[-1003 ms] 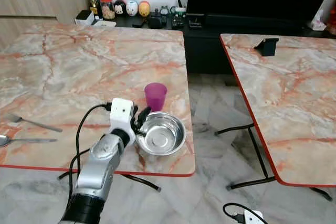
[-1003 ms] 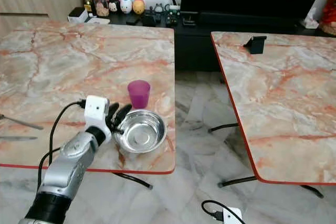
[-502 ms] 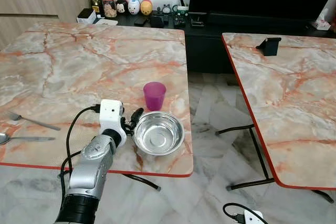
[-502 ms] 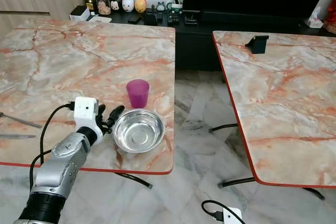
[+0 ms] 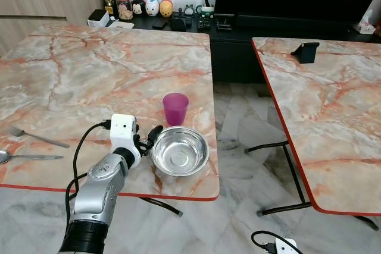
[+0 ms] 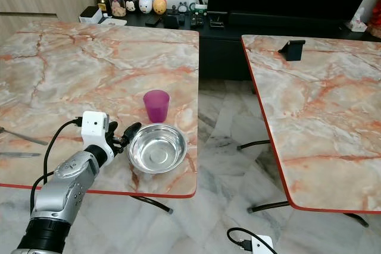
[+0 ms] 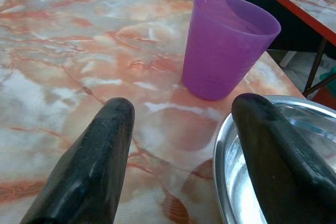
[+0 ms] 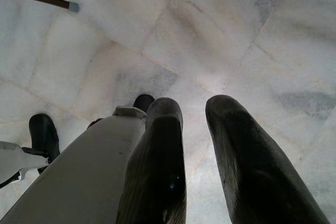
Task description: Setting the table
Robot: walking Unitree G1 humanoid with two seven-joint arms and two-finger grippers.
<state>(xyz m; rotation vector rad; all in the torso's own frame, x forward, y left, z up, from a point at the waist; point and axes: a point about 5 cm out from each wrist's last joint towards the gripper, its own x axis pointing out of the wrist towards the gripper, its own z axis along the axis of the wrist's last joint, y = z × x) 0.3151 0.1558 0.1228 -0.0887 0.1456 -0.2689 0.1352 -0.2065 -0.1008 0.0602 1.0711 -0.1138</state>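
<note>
The left hand [image 5: 147, 138] has drawn back from the bowl [image 5: 180, 150]: a second ago its fingers were at the bowl's rim, and now they sit just beside that rim, spread wide, holding nothing. In the wrist view one finger [image 7: 273, 156] overlaps the bowl's edge and the other lies over bare counter [image 5: 89, 81].

The bowl rests upright near the counter's front corner, with the cup [image 5: 175, 109] just behind it. To me that reads as the hand lining up to grasp the bowl's rim.

Well to the bowl's left lie a fork [image 5: 36, 138] and spoon [image 5: 24, 158]. The right hand [image 8: 197, 150] hangs over the floor, fingers a little apart.

I can read no brand, label or writing.
</note>
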